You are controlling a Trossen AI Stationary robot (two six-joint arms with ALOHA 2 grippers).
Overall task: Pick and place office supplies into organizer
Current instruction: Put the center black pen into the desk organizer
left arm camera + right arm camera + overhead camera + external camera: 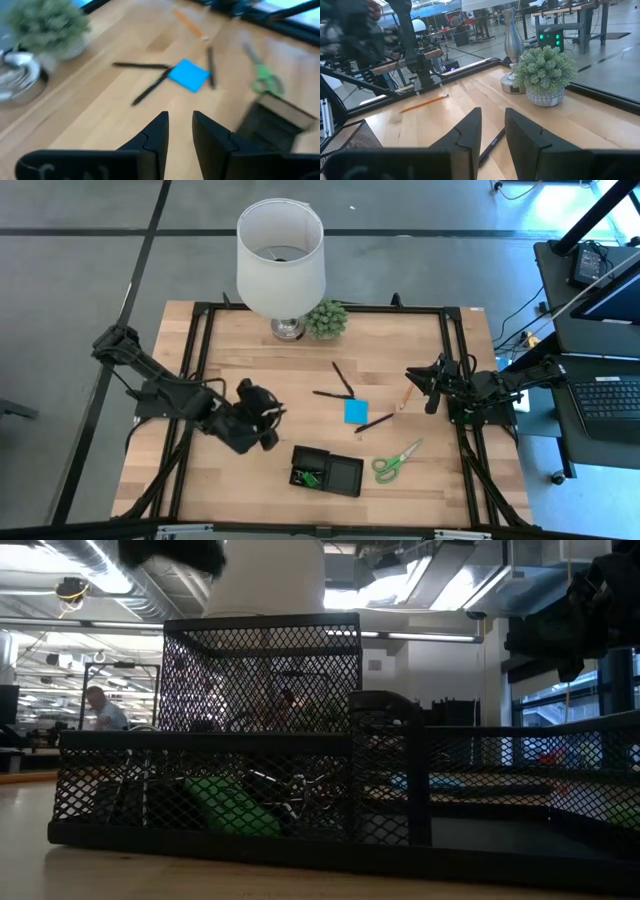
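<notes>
The black mesh organizer stands near the table's front edge, with a small green piece lying in its left compartment. On the wood beyond it lie a blue sticky-note pad, three black pens, an orange pencil and green-handled scissors. My left gripper hangs above the table just left of the organizer, open with a narrow gap and nothing in it. My right gripper waits at the right edge, open and holding nothing.
A white lamp and a small green plant stand at the far edge. The black frame rail runs along the table's sides. Bare wood lies left of the organizer and between it and the pens.
</notes>
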